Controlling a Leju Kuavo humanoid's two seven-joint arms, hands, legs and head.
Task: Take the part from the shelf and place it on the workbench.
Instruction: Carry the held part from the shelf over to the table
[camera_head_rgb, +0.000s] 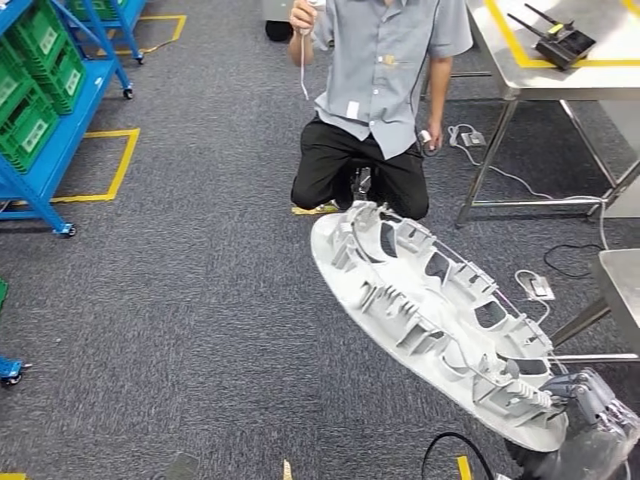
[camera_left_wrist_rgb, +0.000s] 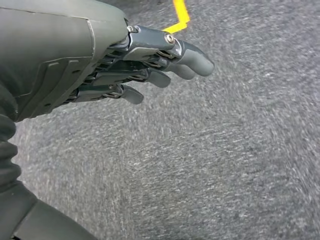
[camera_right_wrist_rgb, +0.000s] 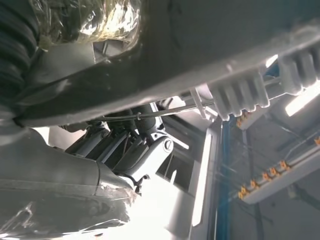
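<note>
1. The part (camera_head_rgb: 430, 320), a long grey oval panel with raised ribs and cut-out openings on the side facing up, hangs tilted above the carpet (camera_head_rgb: 189, 320), one end low toward the robot and the other end reaching toward a crouching person (camera_head_rgb: 377, 100).
2. The right hand (camera_head_rgb: 589, 400) holds the part at its near, lower end, the dark fingers curled over the ribbed edge; the wrist beside it is wrapped in clear plastic film.
3. In the right wrist view the same hand (camera_right_wrist_rgb: 124, 155) presses up against the part (camera_right_wrist_rgb: 211, 55), whose smooth dark side and a toothed rib run across above the fingers.
4. The left hand (camera_left_wrist_rgb: 143, 65) holds nothing; its fingers (camera_left_wrist_rgb: 188, 57) are stretched out nearly straight and lie close side by side above the carpet (camera_left_wrist_rgb: 226, 165), with a strip of yellow tape (camera_left_wrist_rgb: 180, 15) just beyond the fingertips.
5. Just past the far end of the part the person crouches in a grey shirt and black trousers, one hand raised holding a thin white strap, the other hand low by the knee.
6. To the right of the part stands a metal table (camera_head_rgb: 543, 75) marked with yellow lines; a black device (camera_head_rgb: 558, 40) lies on it, and cables trail on the carpet under it.
7. Far to the left of the part a blue shelf (camera_head_rgb: 60, 130) on wheels carries green crates (camera_head_rgb: 34, 90), with yellow floor lines beside it.
</note>
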